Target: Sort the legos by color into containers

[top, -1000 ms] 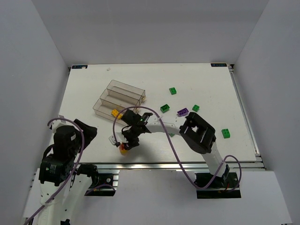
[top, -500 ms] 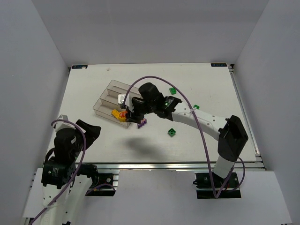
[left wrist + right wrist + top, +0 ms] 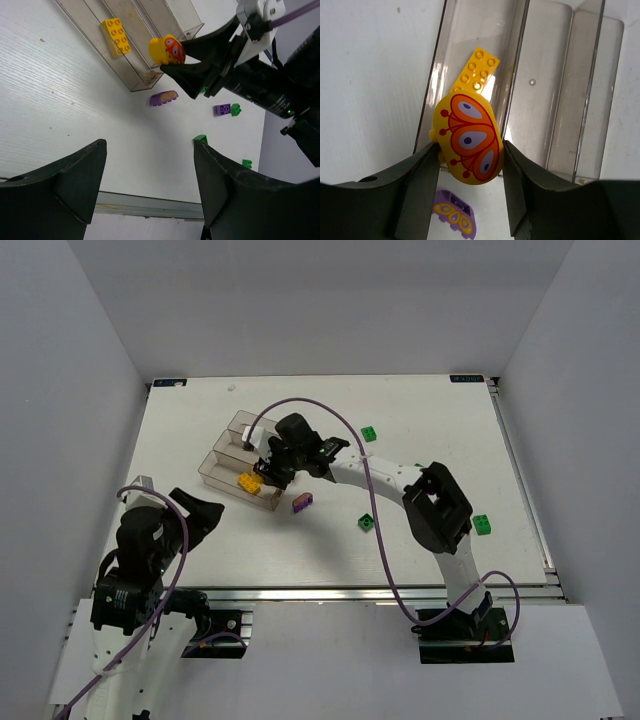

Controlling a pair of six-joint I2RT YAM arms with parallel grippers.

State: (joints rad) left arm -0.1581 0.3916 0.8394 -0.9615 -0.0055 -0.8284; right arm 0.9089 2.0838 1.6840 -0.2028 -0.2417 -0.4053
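Note:
My right gripper (image 3: 265, 471) is shut on a rounded yellow lego with an orange pattern (image 3: 470, 137) and holds it above the near end of the lowest clear container (image 3: 435, 85). It also shows in the left wrist view (image 3: 167, 49). A flat yellow lego (image 3: 475, 72) lies in that bin. The other two containers (image 3: 560, 100) hold no bricks. A purple patterned lego (image 3: 302, 503) lies on the table just beside the bins. My left gripper (image 3: 150, 145) is open and empty near the front left.
Green legos lie at the back (image 3: 369, 433), mid table (image 3: 367, 523) and right (image 3: 482, 524). A purple lego (image 3: 223, 109) lies near a green one (image 3: 235, 108) under my right arm. The table's front rail (image 3: 150, 205) is well below my left gripper.
My right arm has swung from near the front edge up to the bins, carrying the yellow patterned lego. The purple lego it covered now shows. My left arm has barely moved.

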